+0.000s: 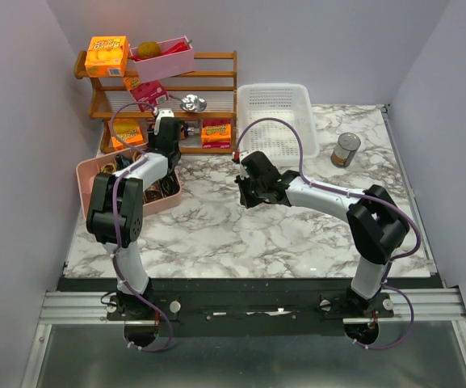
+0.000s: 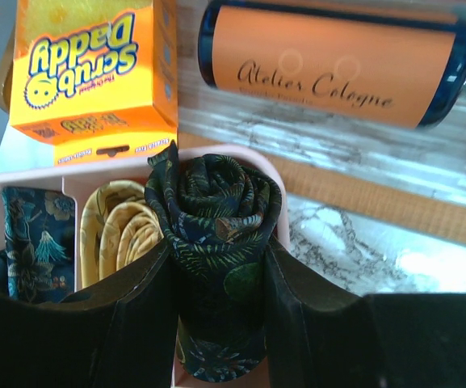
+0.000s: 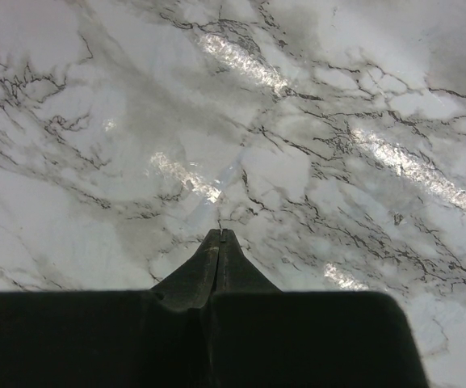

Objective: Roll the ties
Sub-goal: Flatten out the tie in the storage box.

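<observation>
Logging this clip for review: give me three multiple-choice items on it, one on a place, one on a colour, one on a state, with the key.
1. Where is the rolled tie? A in the basket; B between the left claw's fingers, at the tray; C on the shelf.
2. What colour is the tray? A green; B blue; C pink.
3. How is the right claw? A shut, empty; B open; C shut on a tie.
Key: B, the left wrist view shows the fingers flanking it; C, its rim is pink; A, its fingers meet over bare table.
</observation>
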You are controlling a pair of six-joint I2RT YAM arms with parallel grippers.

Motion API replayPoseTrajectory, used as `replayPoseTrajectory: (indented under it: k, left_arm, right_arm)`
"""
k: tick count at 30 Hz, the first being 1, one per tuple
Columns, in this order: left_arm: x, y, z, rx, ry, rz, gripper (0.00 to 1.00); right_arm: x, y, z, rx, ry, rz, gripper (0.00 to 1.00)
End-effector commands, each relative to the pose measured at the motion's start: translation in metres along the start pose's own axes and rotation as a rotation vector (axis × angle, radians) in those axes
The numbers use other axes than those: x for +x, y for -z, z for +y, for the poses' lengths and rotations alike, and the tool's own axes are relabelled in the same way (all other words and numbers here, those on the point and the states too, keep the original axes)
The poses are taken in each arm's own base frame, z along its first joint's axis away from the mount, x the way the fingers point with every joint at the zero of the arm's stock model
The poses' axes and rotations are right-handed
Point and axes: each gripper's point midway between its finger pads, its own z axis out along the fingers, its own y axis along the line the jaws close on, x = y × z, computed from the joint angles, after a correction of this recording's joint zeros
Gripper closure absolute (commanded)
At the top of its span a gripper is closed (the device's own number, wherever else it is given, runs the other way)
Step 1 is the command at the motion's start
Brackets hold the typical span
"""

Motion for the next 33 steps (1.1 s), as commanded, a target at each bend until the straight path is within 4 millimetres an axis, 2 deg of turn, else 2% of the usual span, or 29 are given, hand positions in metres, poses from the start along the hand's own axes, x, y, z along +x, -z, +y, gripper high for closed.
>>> replayPoseTrajectory:
  k: [1,4,9,12,13,15,16,17,18,21,24,25,33]
  left_arm:
    - [0.019,0.001,-0.008,0.032,-0.024,0.067,1.0]
    - [0.02,0.002,-0.006,0.029,-0.02,0.065,1.0]
    - [0.004,0.008,-0.003,0.029,0.007,0.02,1.0]
    - [0.002,0.01,-0.01,0.073,0.007,0.034,1.0]
    - [-0.005,0.01,-0.015,0.098,0.016,0.033,1.0]
    - [0.007,0.01,-0.028,0.18,0.007,0.114,1.0]
    - [-0.005,0.011,-0.033,0.199,0.022,0.113,1.0]
    - [0.01,0.011,-0.033,0.198,0.003,0.176,1.0]
    - [0.01,0.013,-0.04,0.229,0.01,0.195,1.0]
    - [0.008,0.021,-0.042,0.259,0.026,0.221,1.0]
    - [0.008,0.026,-0.041,0.269,0.033,0.254,1.0]
    - [0.002,0.026,-0.04,0.264,0.041,0.255,1.0]
    - [0.028,0.025,-0.042,0.27,0.026,0.346,1.0]
  right_arm:
    - [0.005,-0.002,0.0,-0.006,0.021,0.006,0.96]
    - [0.004,-0.003,0.0,-0.006,0.021,0.005,0.96]
    - [0.004,-0.002,-0.001,-0.001,0.022,0.004,0.95]
    - [0.004,-0.002,-0.001,-0.001,0.024,0.005,0.95]
    - [0.003,-0.002,0.0,-0.003,0.024,0.003,0.95]
    - [0.003,-0.002,0.0,-0.004,0.025,0.006,0.95]
    - [0.002,-0.003,0.0,-0.006,0.025,0.005,0.95]
    - [0.003,-0.003,0.0,-0.006,0.027,0.009,0.95]
    - [0.004,-0.003,0.0,-0.006,0.027,0.012,0.95]
    - [0.004,-0.003,0.0,-0.005,0.027,0.011,0.95]
    - [0.005,-0.004,-0.001,-0.003,0.027,0.015,0.95]
    - [0.006,-0.004,-0.001,-0.003,0.027,0.017,0.95]
    - [0.007,-0.006,0.0,-0.007,0.026,0.022,0.95]
